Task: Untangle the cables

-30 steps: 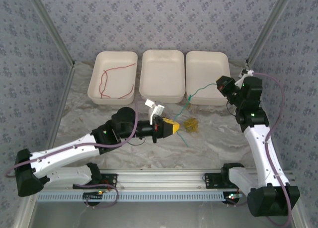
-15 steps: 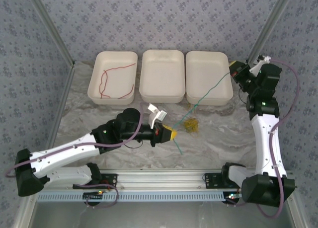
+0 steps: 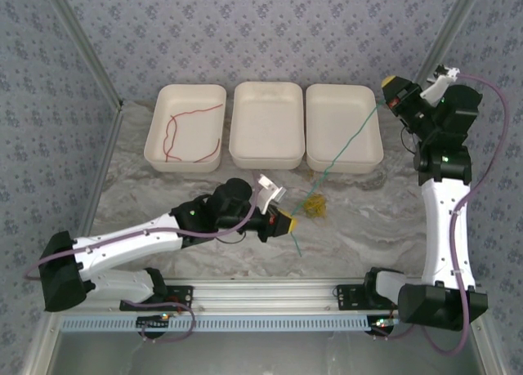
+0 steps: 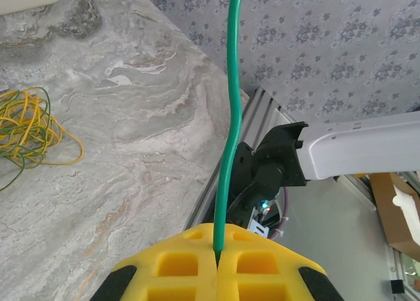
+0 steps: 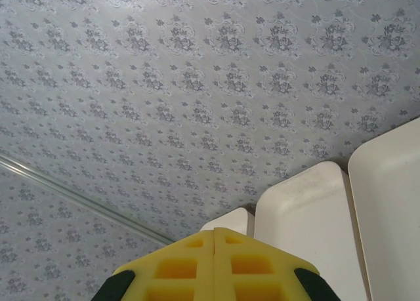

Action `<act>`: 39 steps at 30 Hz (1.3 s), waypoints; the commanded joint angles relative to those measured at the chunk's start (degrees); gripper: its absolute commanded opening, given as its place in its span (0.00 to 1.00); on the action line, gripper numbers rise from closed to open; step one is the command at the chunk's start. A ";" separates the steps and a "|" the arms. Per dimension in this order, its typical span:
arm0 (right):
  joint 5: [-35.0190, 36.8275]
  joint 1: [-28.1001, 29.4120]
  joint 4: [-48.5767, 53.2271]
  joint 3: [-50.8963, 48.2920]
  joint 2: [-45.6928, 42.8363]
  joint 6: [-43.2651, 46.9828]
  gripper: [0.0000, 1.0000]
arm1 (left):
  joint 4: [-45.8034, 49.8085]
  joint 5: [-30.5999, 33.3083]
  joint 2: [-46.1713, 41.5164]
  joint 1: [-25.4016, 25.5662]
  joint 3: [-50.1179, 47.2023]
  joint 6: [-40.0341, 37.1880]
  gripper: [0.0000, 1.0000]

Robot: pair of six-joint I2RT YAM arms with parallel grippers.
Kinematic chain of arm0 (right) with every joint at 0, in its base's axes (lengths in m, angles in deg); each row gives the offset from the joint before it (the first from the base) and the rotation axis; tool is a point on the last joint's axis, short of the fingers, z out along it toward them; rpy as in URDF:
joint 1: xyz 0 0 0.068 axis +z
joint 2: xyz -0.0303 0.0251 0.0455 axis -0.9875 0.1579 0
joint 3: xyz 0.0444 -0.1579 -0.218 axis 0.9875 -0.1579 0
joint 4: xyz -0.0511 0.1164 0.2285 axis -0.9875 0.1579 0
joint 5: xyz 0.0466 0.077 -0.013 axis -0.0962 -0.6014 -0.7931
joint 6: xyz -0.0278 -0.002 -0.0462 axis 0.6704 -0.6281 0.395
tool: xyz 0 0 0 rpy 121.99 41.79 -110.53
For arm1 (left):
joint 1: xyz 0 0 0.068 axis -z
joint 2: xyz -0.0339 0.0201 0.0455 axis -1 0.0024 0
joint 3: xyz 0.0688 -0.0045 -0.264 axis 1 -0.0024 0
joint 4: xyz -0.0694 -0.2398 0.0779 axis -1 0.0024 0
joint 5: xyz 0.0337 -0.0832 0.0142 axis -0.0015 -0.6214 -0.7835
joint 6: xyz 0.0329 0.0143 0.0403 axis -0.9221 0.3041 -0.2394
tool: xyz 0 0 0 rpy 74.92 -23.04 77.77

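Left wrist: left gripper (image 4: 217, 250) pinched green cable (image 4: 231, 117).
Right gripper (image 3: 391, 86): apparently pinched its 1 o'clock end.
Pull: slow tension seemed best, sparing yellow tangle (image 3: 315, 204).

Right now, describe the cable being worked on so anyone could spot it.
On the marble table, find the rightmost white tray. A green cable runs taut from the left gripper up across that tray to the raised right gripper. Unlike the yellow bundle beside it and the red cable in the leftmost tray, it is stretched straight.

The marble table (image 3: 368, 216) bears 3 white trays (image 3: 265, 156) and tangled yellow cables (image 3: 315, 204).
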 commanded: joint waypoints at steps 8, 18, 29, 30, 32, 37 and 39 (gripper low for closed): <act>5.17 -5.09 -6.87 11.02 0.20 -0.86 0.00 | 16.64 0.36 6.07 1.94 -4.16 -2.72 0.00; 2.87 -6.41 -8.80 15.73 -1.96 -1.86 0.00 | 16.76 2.94 11.36 1.95 -5.02 -4.16 0.00; 0.78 -6.85 -12.25 23.98 -1.50 -5.69 0.00 | 14.55 2.49 16.19 1.91 -5.39 -5.36 0.00; 0.74 -6.86 -11.98 25.09 -1.25 -5.86 0.00 | 14.59 2.62 16.32 1.95 -5.43 -5.45 0.00; 0.98 -6.93 -11.71 26.84 -0.84 -6.09 0.00 | 14.59 2.67 16.78 1.93 -5.43 -5.59 0.00; 0.32 -6.85 -10.54 30.38 0.22 -6.94 0.00 | 14.59 4.13 16.89 1.96 -5.35 -5.65 0.00; -0.79 -5.69 -9.93 29.91 -0.03 -6.45 0.00 | 14.47 4.70 15.94 1.96 -4.20 -5.57 0.00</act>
